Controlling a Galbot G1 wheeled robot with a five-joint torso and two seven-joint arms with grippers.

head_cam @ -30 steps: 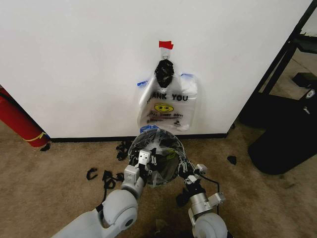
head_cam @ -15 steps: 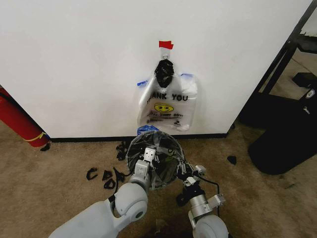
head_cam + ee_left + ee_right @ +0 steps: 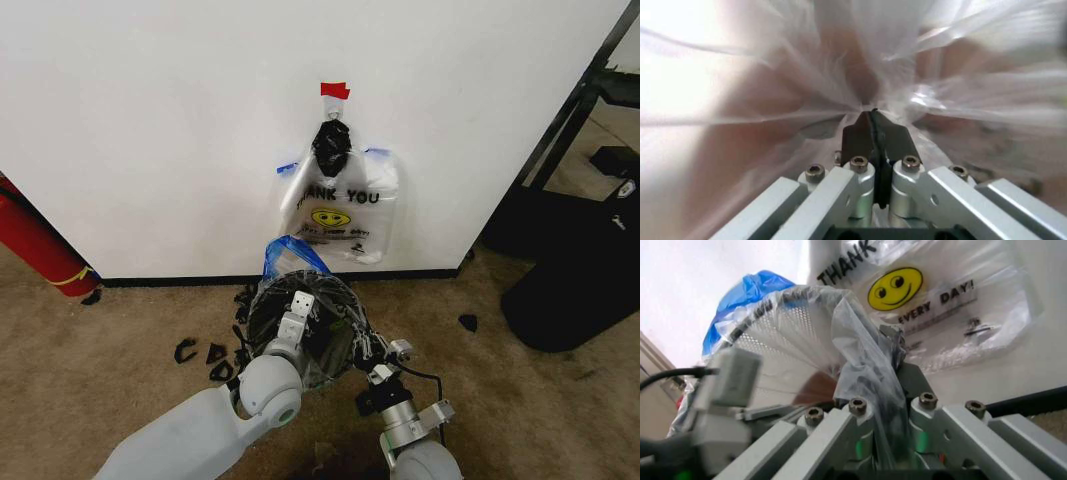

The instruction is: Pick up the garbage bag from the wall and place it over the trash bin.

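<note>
The garbage bag [image 3: 335,350] is a thin clear film draped over the round black trash bin [image 3: 262,300], which stands on the carpet at the foot of the wall [image 3: 150,120]. One blue handle [image 3: 290,252] sticks up at the bin's far rim. My left gripper [image 3: 297,308] is over the bin's mouth; its wrist view shows the left gripper [image 3: 872,115] shut on a pinch of the film [image 3: 960,75]. My right gripper [image 3: 378,352] is at the bin's near right rim. The right wrist view shows it [image 3: 888,370] shut on bunched film [image 3: 853,335] by the mesh bin wall [image 3: 773,310].
A bunch of like bags [image 3: 340,210] hangs on the wall under a black knot and red tape [image 3: 335,90]. A red cylinder [image 3: 40,240] leans at the left. A large black object [image 3: 580,270] and a black frame [image 3: 570,110] stand at the right. Black scraps [image 3: 215,360] litter the carpet.
My left arm has pushed forward toward the wall over the bin, and the blue handle has risen at the far rim. My right gripper has pulled back slightly with the film.
</note>
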